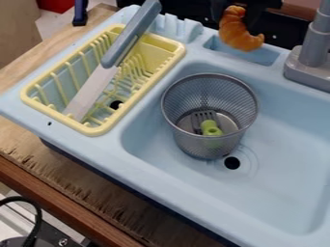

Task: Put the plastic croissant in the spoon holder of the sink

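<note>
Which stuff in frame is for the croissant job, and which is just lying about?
Job:
- croissant
- gripper, holding it
- sink
- recess below croissant, probably the spoon holder

Lying about:
- knife, leaning in yellow rack
- mesh basket, in the basin
- slotted utensil and green piece, inside basket

Claw point(236, 12) cropped above, sink point(138, 178) cut off right

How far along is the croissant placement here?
Done: the croissant looks picked up and brought to the back of the sink. In hand: the claw appears to grip its upper end, its lower end showing against the recess, likely the spoon holder. Left, as I judge it: settling it inside and releasing.
</note>
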`<state>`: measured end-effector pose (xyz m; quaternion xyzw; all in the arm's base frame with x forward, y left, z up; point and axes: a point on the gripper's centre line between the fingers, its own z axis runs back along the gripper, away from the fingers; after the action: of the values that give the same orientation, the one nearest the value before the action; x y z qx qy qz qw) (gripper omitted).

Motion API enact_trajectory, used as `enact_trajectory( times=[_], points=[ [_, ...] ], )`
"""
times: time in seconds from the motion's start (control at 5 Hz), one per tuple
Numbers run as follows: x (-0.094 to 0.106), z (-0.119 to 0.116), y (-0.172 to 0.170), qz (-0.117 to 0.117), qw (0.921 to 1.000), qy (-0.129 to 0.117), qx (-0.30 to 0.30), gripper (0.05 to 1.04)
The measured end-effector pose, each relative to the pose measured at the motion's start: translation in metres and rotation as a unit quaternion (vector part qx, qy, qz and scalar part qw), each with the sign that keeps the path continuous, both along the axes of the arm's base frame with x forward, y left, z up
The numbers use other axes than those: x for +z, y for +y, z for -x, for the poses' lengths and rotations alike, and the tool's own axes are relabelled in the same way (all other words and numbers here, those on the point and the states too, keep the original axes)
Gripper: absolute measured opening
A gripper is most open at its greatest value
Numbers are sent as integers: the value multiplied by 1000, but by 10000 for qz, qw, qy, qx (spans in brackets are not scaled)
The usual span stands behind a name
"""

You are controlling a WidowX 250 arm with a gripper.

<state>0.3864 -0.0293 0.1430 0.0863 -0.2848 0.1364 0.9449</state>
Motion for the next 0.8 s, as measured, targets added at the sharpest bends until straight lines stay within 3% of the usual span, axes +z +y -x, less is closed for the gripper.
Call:
enact_trajectory(
  times=[0.2, 0.4, 0.6, 0.8],
  points=[
    [-12, 0, -3, -22, 9997, 225, -129, 536],
    [-14, 0, -4, -50, 9995, 224, -236, 536],
    [-17, 1, -3, 18, 9993, 265, -263, 612],
    [-20, 7, -2, 90, 9984, 389, -411, 898]
  ],
)
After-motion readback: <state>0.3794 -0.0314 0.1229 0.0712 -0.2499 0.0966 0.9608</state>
